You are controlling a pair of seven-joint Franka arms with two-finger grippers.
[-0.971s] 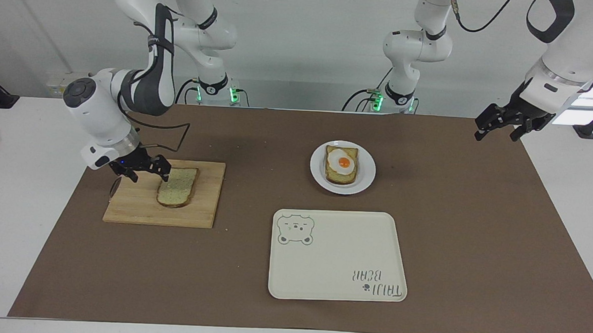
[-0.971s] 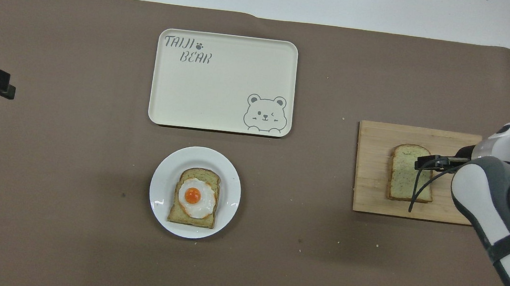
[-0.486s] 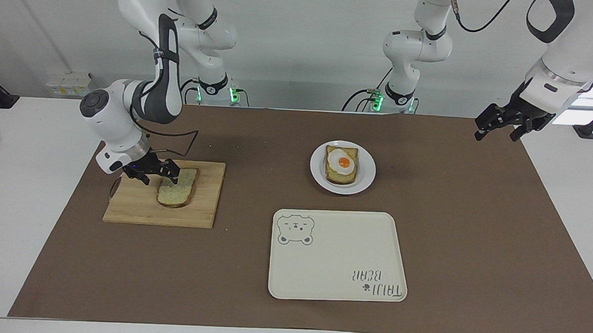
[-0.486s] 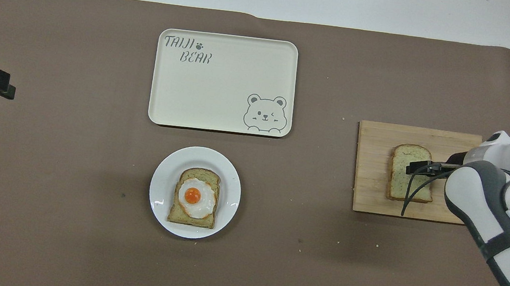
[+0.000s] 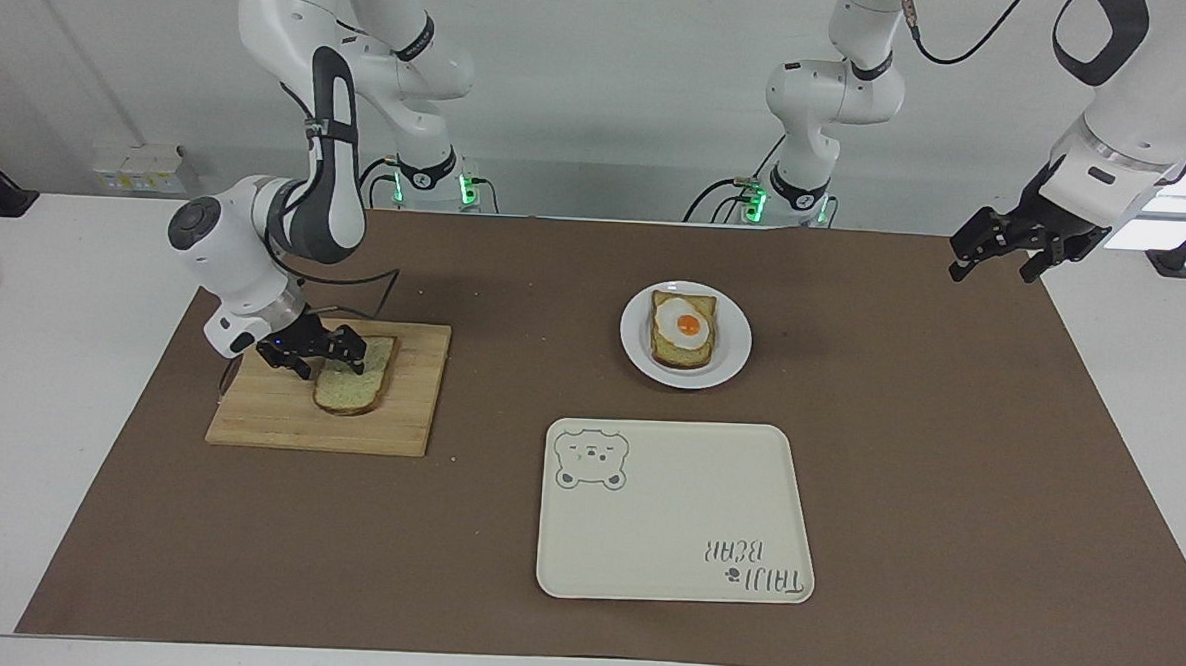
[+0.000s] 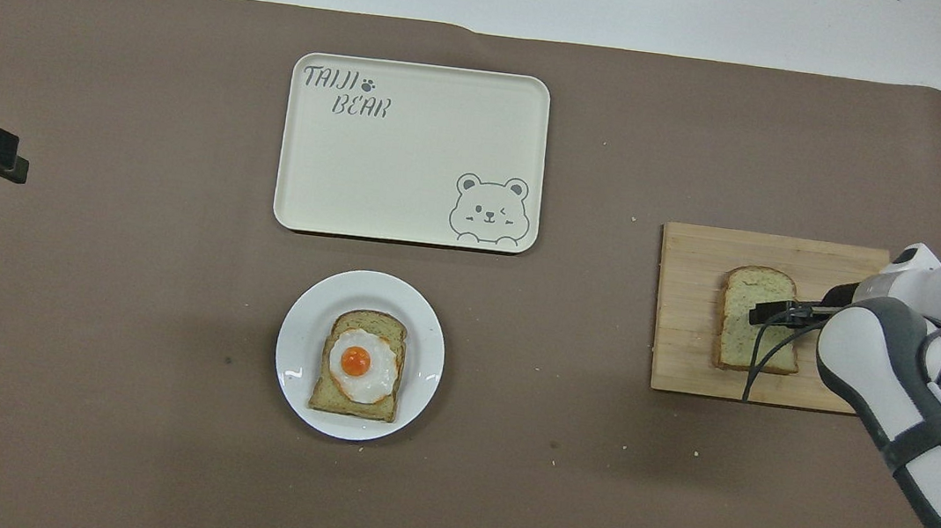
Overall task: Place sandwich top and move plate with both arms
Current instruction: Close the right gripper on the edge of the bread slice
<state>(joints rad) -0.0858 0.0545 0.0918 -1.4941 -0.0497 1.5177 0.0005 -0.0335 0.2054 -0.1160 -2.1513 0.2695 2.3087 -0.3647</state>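
Observation:
The sandwich top (image 5: 358,393), a pale speckled slice with a brown crust, lies flat on a wooden board (image 5: 404,420). My right gripper (image 5: 324,359) is low over the slice's edge nearest the right arm's end. It is open: one finger is over the bread and the other is over the board beside it. From overhead, its black tips (image 6: 773,314) reach onto the slice (image 6: 744,339). The round white plate (image 5: 734,357) carries a toast with a fried egg (image 5: 686,329). My left gripper (image 5: 994,262) waits open and empty, raised over the table's edge at the left arm's end.
A cream rectangular tray (image 5: 674,537) with a bear drawing lies farther from the robots than the plate. The board (image 6: 681,359) sits toward the right arm's end. A brown mat (image 5: 947,469) covers the table.
The right gripper came down over the slice's edge. The left arm has not moved.

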